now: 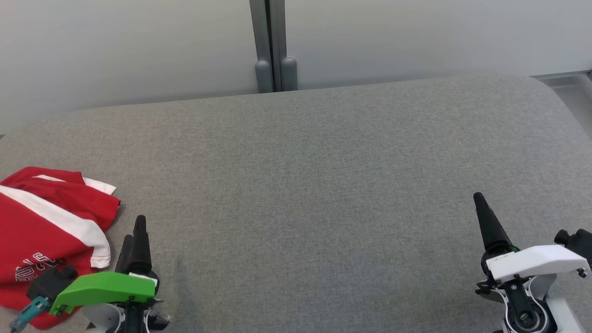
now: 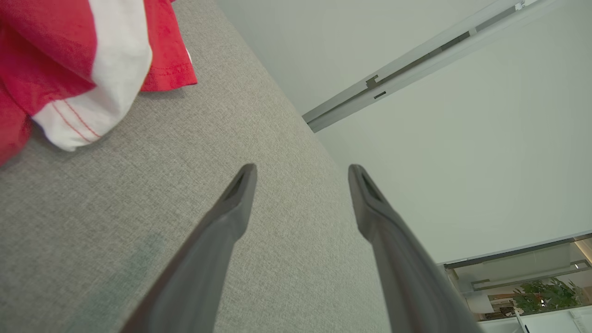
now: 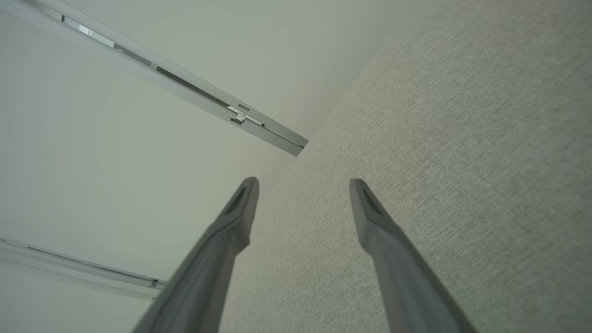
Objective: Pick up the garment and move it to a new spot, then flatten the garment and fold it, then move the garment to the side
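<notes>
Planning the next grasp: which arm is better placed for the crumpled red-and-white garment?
Left. The left gripper sits just beside the crumpled red-and-white fabric garment, jaws open and empty. The right gripper, also open, is far across the grey fabric surface.

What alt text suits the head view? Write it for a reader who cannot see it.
A crumpled red and white T-shirt lies at the lower left of a grey fabric surface. The left gripper points its dark fingers up beside it; the right gripper is at the lower right, over bare fabric.
</notes>
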Motion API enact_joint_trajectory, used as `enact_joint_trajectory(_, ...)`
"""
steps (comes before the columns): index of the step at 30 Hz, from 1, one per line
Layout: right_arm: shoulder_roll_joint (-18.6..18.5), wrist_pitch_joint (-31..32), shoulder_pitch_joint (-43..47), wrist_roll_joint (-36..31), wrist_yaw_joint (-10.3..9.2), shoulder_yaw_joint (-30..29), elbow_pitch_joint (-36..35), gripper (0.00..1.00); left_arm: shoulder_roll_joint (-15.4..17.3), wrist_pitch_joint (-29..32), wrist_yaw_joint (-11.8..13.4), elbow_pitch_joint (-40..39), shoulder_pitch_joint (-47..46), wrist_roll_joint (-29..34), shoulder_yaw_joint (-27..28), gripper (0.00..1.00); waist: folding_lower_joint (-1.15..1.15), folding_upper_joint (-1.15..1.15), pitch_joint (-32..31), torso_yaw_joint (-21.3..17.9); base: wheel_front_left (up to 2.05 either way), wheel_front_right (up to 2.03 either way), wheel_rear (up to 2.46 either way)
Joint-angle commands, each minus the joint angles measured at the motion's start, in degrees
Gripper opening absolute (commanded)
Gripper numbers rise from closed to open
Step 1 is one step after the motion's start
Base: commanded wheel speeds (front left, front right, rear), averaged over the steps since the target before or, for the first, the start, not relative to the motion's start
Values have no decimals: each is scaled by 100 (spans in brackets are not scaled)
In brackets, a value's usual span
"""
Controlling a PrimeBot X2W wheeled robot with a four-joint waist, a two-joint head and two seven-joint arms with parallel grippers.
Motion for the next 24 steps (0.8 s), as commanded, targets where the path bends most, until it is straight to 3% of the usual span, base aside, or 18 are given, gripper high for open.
enact_joint_trajectory(1,-78,-74,-194,-260,2,22,-110,100,54,-72,12,-67,-214,275,-41,100,0,0,8,3,0,0,0)
enact_joint_trajectory(24,-83,-529,-288,-2256,2,133,-105,100,98,-521,300,124,-343,2171,-488,100,0,0,56,66,0,0,0)
